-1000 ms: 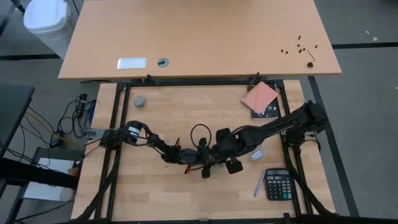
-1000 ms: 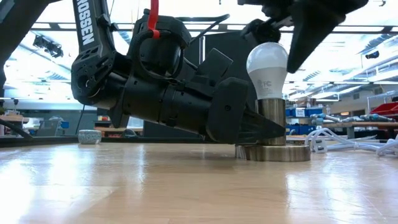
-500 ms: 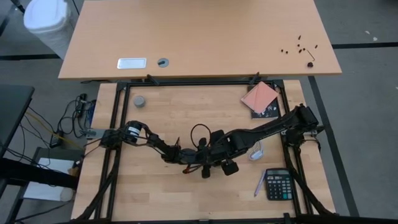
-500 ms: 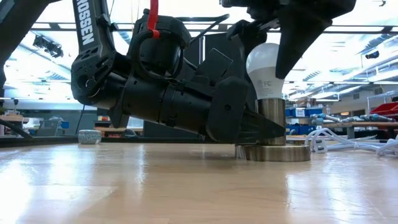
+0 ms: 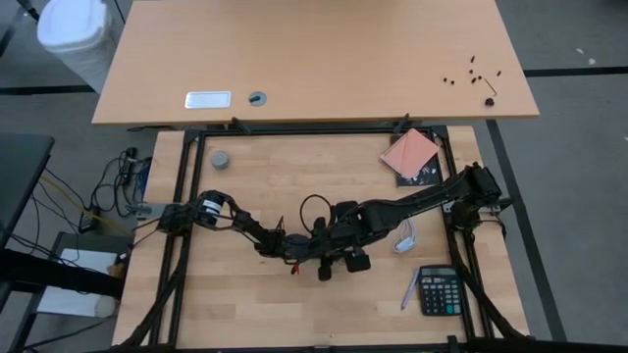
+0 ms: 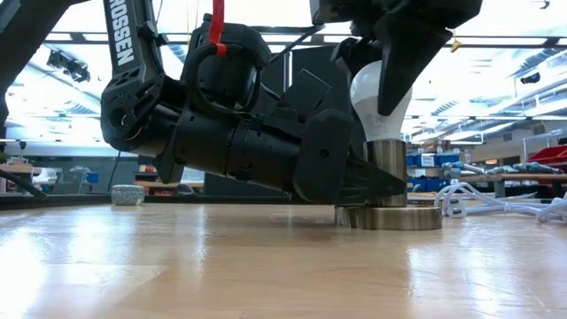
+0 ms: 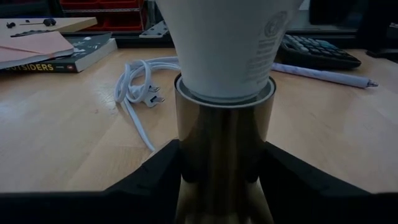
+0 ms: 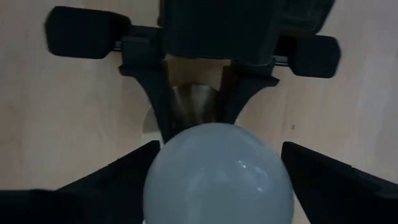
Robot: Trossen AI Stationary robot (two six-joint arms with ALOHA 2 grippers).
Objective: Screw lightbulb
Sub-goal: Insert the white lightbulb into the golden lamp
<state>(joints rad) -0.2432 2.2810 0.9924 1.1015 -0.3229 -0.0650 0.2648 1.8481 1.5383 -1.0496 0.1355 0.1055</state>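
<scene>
The white lightbulb (image 6: 372, 99) stands upright with its base in a brass socket (image 6: 387, 173) on a round foot (image 6: 390, 217) near the table's middle. My left gripper (image 6: 359, 182) lies low and level, shut on the socket's stem. My right gripper (image 8: 217, 168) hangs over the bulb, pointing down, with its fingers on either side of the rounded head (image 8: 217, 177). In the high view the right gripper (image 5: 345, 245) hides the bulb. My left gripper pinches the socket's brass stem (image 7: 224, 155) between its two fingers (image 7: 155, 177), just below the bulb's collar. It comes in level, from the table's left. The socket stands upright on its foot on the table. My right gripper is closing its two fingers around the bulb's rounded head (image 8: 163, 163) but does not yet grip it, from above and pointing down. The bulb stands upright in the socket.
A white cord (image 5: 406, 234) lies coiled to the right of the socket. A calculator (image 5: 442, 291) and a pen (image 5: 410, 289) lie at the near right, a pink sheet on a book (image 5: 410, 155) at the far right, and a grey cap (image 5: 221, 159) at the far left.
My right gripper has gone toward the table's left and slightly down until it is over the bulb, and its fingers have drawn in on the bulb's head. The bulb, the socket and my left gripper have kept still.
</scene>
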